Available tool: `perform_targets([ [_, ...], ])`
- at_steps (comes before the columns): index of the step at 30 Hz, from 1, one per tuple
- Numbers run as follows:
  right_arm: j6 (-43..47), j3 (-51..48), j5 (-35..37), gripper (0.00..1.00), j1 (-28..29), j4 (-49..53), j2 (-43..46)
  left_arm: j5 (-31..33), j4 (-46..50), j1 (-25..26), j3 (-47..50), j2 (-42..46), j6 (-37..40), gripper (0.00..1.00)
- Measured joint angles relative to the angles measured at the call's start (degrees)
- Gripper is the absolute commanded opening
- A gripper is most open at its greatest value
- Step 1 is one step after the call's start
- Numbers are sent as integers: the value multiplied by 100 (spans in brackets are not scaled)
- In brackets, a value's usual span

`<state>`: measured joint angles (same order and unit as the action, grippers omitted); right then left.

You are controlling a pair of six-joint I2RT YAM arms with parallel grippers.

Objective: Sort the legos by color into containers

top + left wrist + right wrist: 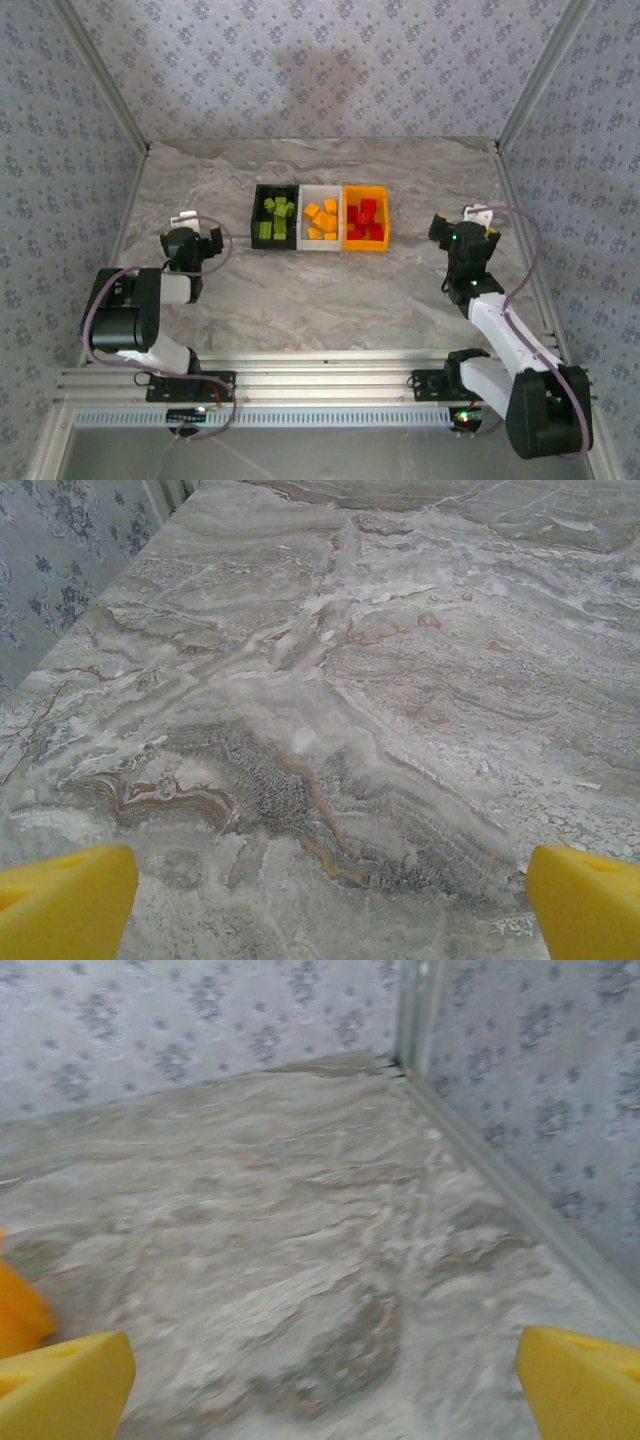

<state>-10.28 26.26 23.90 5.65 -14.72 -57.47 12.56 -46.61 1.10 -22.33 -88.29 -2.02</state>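
Note:
Three joined containers stand in a row mid-table. The black one [257, 215] holds lime green legos [275, 218], the white one [320, 247] orange-yellow legos [322, 220], and the orange one [364, 247] red legos [366, 222]. My left gripper [195, 238] sits left of the row, well apart from it. Its yellow fingers [65, 900] stand wide over bare marble, so the left gripper [330, 910] is open and empty. My right gripper [462, 228] sits right of the orange bin. It is open too [325, 1390], with nothing between its fingertips [585, 1380].
Patterned walls close the table [330, 290] at the back and on both sides. A metal corner post [415, 1010] and a wall rail run along the right. An orange edge [15, 1310], probably the orange bin, shows at the right wrist view's left margin.

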Motion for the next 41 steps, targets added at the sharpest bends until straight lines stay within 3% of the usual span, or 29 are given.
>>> perform_targets([
  [6, 439, -533, -708, 100, -675, -1381, -1182, -20, -2, 0, 0, 0, -9, 100],
  [14, 763, -662, -1353, 100, -726, -2927, -2951, -59, -4, 0, 0, 0, -15, 100],
  [41, 953, -608, -1434, 100, -636, -3230, -3008, -61, -13, 0, 0, 0, -15, 100],
])
